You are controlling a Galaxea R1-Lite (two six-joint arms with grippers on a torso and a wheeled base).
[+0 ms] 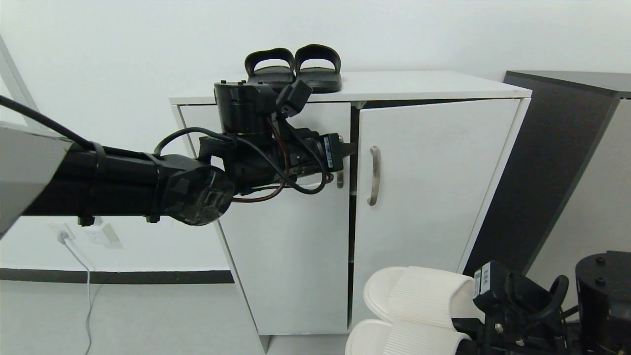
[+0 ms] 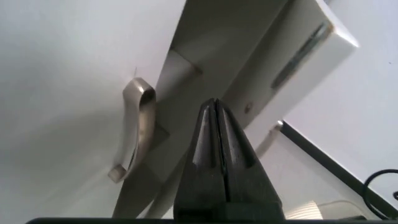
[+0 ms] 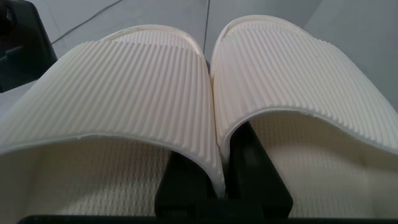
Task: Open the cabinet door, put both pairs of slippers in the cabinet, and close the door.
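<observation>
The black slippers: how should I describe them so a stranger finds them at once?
Look at the white two-door cabinet. On its top, above the left door, the black slippers sit side by side. The other pair, low in the right gripper, is white.

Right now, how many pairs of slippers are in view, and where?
2. The black pair sits on top of the cabinet; the right gripper holds the white pair low in front of it.

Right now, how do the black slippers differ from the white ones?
The black slippers rest on top of the cabinet; the white slippers hang low in front of it. The black slippers are free; the white slippers are clamped in the right gripper. Both pairs lie side by side.
</observation>
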